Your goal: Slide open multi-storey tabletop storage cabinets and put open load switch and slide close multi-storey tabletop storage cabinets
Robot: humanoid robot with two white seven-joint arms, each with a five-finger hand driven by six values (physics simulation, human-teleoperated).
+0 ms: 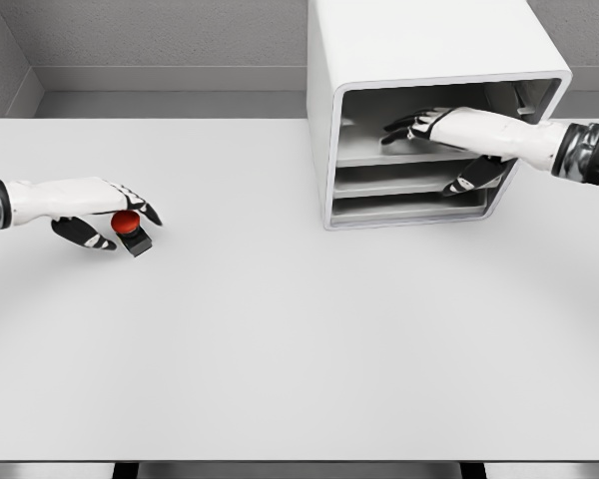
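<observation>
head view, left hand: your left hand (95,212) is at the far left of the tabletop (299,349), fingers curled around the load switch (130,230), which looks to rest on the surface.
head view, right hand: your right hand (449,135) reaches into the cabinet (429,60) at far right, fingers relaxed on a drawer (389,150), holding nothing.
risk: the switch may slip from a shallow pinch when lifted; a drawer barely out leaves no room to drop it in.

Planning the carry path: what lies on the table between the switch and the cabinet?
Nothing: the head view shows bare table between switch and cabinet.
</observation>
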